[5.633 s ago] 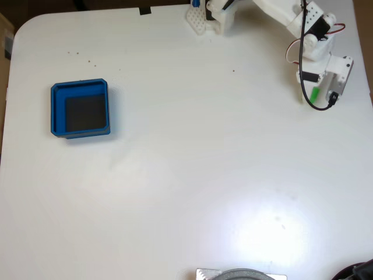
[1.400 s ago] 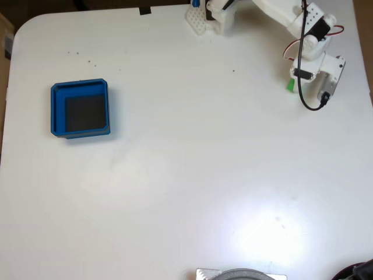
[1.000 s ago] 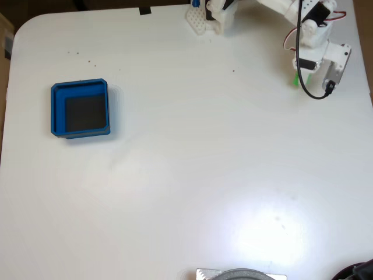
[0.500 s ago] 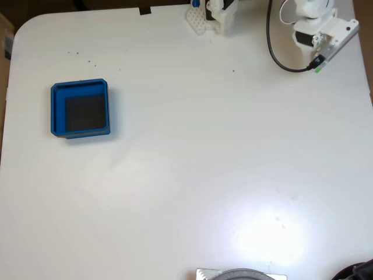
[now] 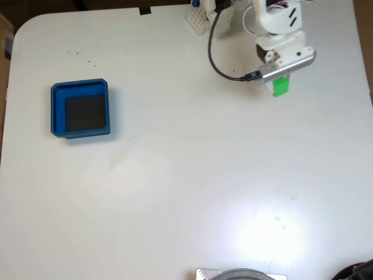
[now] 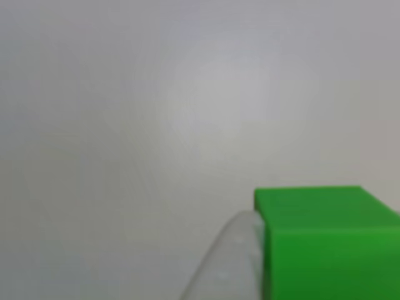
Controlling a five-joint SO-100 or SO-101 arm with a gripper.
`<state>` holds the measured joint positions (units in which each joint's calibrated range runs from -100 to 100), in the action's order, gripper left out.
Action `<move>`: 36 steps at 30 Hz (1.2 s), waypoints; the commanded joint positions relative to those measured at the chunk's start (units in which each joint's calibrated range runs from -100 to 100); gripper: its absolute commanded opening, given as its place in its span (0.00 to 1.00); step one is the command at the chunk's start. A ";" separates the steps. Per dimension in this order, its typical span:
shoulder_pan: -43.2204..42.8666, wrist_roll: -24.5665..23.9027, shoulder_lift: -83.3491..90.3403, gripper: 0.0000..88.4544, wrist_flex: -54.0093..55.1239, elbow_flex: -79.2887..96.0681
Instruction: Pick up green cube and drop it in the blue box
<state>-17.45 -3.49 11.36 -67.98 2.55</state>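
Other view, lower right of frame: your gripper (image 6: 259,262) is clamping green cube (image 6: 325,240), pale fingertip (image 6: 228,265) pressing against cube's left face. White table (image 6: 125,125) is lying blurred behind. Fixed view, upper right: green cube (image 5: 281,87) is showing just below white arm (image 5: 280,35), black cable (image 5: 218,55) looping at arm's left. Left of frame: blue box (image 5: 80,108) is sitting well apart from cube.
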 commanded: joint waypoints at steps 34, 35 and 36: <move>53.41 -0.24 3.02 0.05 -0.39 -2.19; 54.48 -0.24 3.02 0.05 -0.39 -2.19; 55.47 -0.24 2.94 0.05 -0.39 -2.19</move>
<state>34.52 -3.79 11.36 -67.98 2.55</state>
